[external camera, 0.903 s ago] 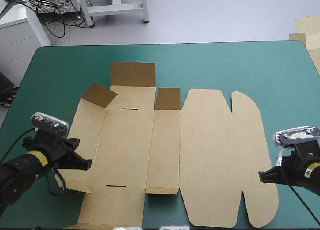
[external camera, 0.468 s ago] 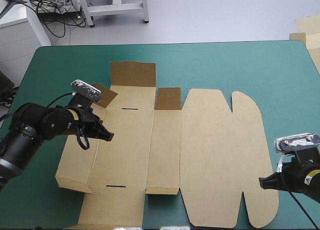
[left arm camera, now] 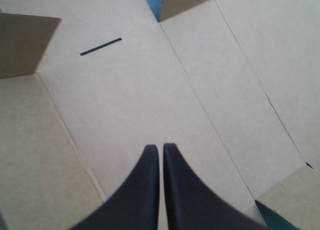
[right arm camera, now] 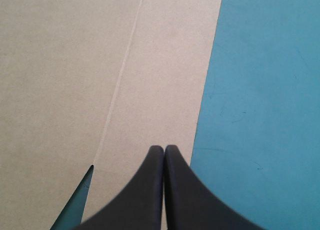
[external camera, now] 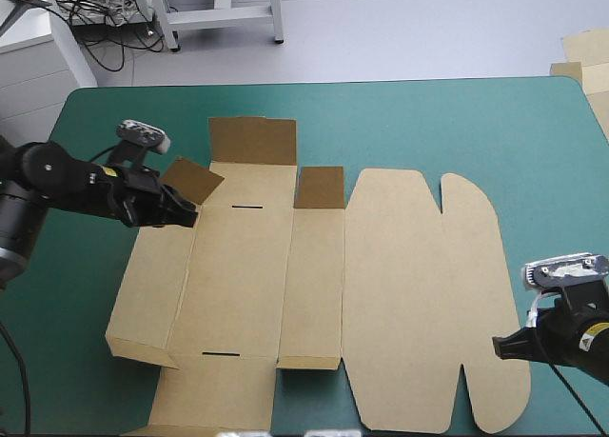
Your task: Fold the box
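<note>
- nearest: the right claw (external camera: 498,341) is pinched together and empty, tip right at the box (external camera: 400,285)'s right edge
- the box lies mostly flat mid-surface (external camera: 476,123); thin board, probably light, stiff, and springy at the creases, so I'd push panels near the fold lines
- farther: the left claw (external camera: 193,215) is also pinched and empty, over the left panels beside a raised flap (external camera: 188,180)

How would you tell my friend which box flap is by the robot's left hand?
Find the brown box flat on the teal-green table. Go to its far left corner, beside the left hand. That flap is small and tipped up at a slant; the wide flap next to it stands straight.
</note>
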